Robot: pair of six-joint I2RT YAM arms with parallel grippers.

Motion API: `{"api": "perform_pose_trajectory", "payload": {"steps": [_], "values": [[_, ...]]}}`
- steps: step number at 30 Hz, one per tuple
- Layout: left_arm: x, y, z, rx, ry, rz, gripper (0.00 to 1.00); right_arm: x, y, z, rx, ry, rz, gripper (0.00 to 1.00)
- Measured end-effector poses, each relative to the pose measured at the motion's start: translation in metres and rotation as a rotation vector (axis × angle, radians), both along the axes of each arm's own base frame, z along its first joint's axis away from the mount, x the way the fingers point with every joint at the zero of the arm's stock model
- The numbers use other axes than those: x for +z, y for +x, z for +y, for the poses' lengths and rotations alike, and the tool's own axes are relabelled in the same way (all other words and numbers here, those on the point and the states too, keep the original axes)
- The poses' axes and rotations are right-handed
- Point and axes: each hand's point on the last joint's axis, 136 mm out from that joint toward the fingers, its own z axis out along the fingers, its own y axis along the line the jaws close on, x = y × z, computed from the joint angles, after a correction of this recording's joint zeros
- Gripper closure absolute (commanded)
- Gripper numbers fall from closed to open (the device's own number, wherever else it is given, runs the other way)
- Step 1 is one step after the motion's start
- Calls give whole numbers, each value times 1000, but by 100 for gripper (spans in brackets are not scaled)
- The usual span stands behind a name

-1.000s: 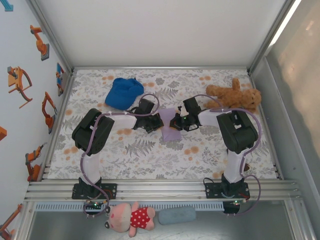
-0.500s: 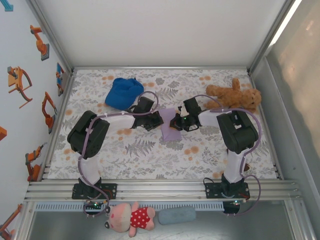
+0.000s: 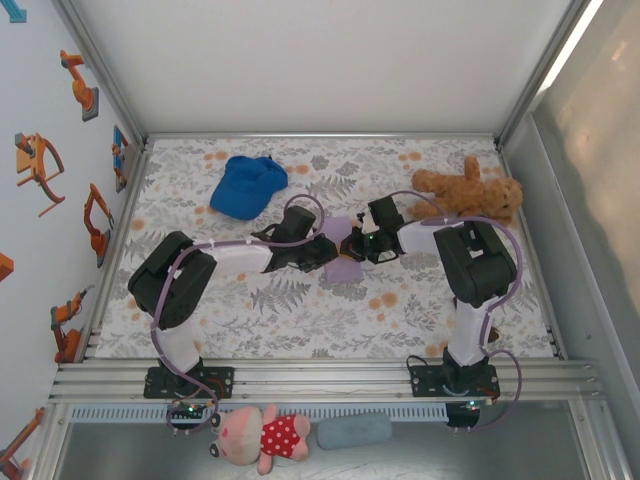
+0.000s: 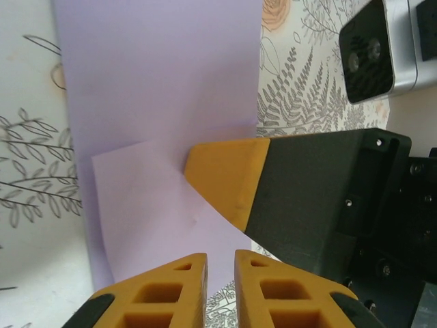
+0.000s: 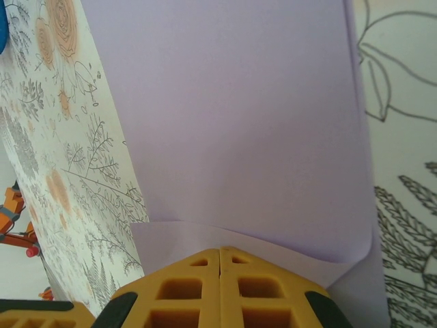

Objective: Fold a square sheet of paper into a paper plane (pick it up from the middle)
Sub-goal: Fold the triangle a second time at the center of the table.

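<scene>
Creasing the square sheet of paper (image 3: 346, 268), lying at the centre of the top view, is probably being done best with the right gripper (image 5: 219, 254), jaws pressed together, pinning the folded corner while the barely spread, empty left gripper (image 4: 220, 263) is being moved raised above the paper.

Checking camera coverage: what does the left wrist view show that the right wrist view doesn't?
Left wrist: the right gripper from outside, its tip on a folded corner, and the left gripper, jaws slightly apart. Right wrist: that gripper's shut jaws from behind, a curled paper edge, a sliver of blue cap. Both: the lavender sheet on the floral table cover.
</scene>
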Motion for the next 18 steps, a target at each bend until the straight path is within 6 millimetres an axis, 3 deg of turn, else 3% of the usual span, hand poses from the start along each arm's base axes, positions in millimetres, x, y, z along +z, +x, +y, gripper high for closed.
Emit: {"api": "perform_pose_trajectory", "payload": {"steps": [18], "values": [[-20,-10,-8,-47,8,96,89,0,0,0,-29,24,28,100]]}}
